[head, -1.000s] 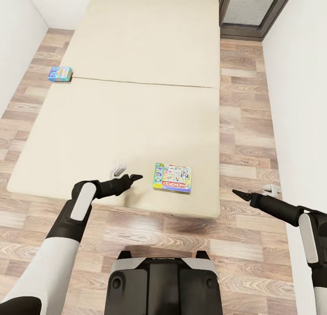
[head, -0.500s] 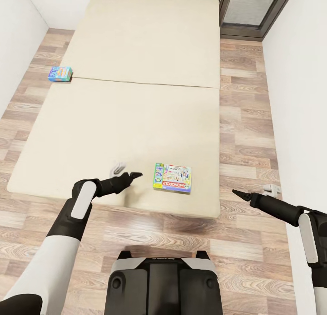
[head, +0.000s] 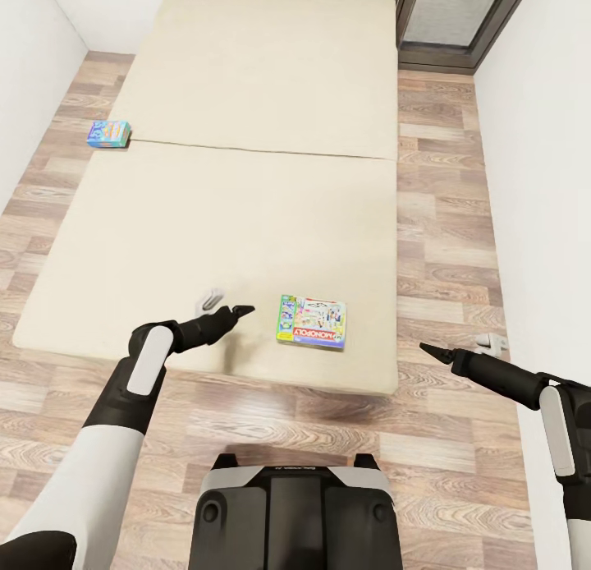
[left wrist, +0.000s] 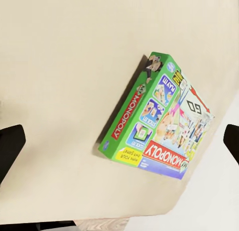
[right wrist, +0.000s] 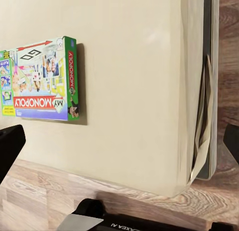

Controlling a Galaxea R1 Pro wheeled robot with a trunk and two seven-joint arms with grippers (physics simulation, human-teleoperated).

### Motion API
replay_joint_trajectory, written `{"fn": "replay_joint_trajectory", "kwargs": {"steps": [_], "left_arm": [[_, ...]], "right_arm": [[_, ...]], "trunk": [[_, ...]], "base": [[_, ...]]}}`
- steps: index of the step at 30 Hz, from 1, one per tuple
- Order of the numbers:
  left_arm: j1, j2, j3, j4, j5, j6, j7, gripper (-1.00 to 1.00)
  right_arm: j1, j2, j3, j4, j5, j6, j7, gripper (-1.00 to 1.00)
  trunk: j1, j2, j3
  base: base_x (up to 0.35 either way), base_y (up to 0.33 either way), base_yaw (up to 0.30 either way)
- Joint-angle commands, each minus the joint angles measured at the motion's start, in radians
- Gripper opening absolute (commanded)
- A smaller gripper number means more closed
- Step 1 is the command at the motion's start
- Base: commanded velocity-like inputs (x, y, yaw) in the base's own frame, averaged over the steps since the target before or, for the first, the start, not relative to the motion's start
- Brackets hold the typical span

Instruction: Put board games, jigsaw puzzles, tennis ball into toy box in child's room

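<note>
A green Monopoly board game [head: 312,321] lies flat near the front edge of the cream bed [head: 246,143]. A second, blue board game [head: 109,133] rests at the bed's left edge, farther back. My left gripper [head: 242,310] hovers over the bed just left of the Monopoly box [left wrist: 157,118], open, its dark fingers [left wrist: 10,146] spread wide with nothing between them. My right gripper [head: 431,351] hangs over the floor to the right of the bed, open and empty too, and the Monopoly box [right wrist: 40,86] lies ahead of it.
Wooden floor [head: 443,250] runs along both sides of the bed between white walls. A glass door [head: 460,16] stands at the back right. The small white thing by the right wall is part of my right wrist. My base [head: 295,512] sits just before the bed's front edge.
My left gripper has lifted slightly and edged back from the bed's front edge. The right arm and both board games have stayed put.
</note>
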Motion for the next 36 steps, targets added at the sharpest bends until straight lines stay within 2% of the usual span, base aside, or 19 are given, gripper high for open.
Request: {"fn": "replay_joint_trajectory", "kwargs": {"steps": [1, 22, 36], "left_arm": [[0.000, 0.000, 0.001, -0.001, 0.002, 0.003, 0.001, 1.00], [-0.001, 0.000, 0.001, -0.030, 0.001, -0.008, 0.004, 1.00], [-0.001, -0.001, 0.001, -0.015, 0.000, -0.009, 0.003, 1.00]], "right_arm": [[-0.001, 0.000, -0.001, 0.000, 0.000, 0.005, 0.003, 1.00], [-0.001, 0.000, -0.002, 0.000, 0.000, 0.005, 0.003, 1.00], [-0.001, 0.000, -0.002, 0.000, 0.000, 0.005, 0.003, 1.00]], "trunk": [[0.000, -0.001, -0.001], [0.000, -0.001, -0.001], [0.000, -0.001, -0.001]], "base": [[0.000, 0.000, 0.000], [0.009, -0.004, 0.000], [0.155, -0.110, 0.000]]}}
